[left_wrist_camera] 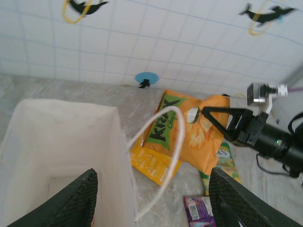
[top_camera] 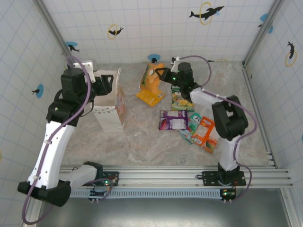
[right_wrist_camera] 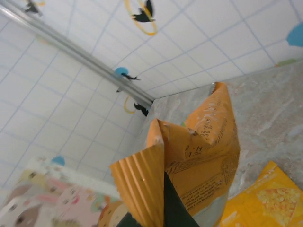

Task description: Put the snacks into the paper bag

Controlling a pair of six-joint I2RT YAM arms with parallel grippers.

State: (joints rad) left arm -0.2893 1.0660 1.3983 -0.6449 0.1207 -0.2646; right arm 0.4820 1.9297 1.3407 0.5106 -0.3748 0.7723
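The right gripper [top_camera: 162, 74] is clenched on the crimped top seam of the orange chips packet [left_wrist_camera: 199, 137], which hangs off the table beside the far wall, above a yellow packet [top_camera: 150, 97]. The paper bag [top_camera: 110, 106] stands upright to its left, mouth up. The left gripper [left_wrist_camera: 154, 176] is released, its jaws apart above the bag's mouth; whether either finger touches the paper is hard to tell.

To do this well, carry the packet over the open mouth, keep it clear of the handle loop [left_wrist_camera: 176, 142], lower its hanging end past the rim, and only then let go.

The front reads "KRAX Chips"; the fine print on its back is too small to read.
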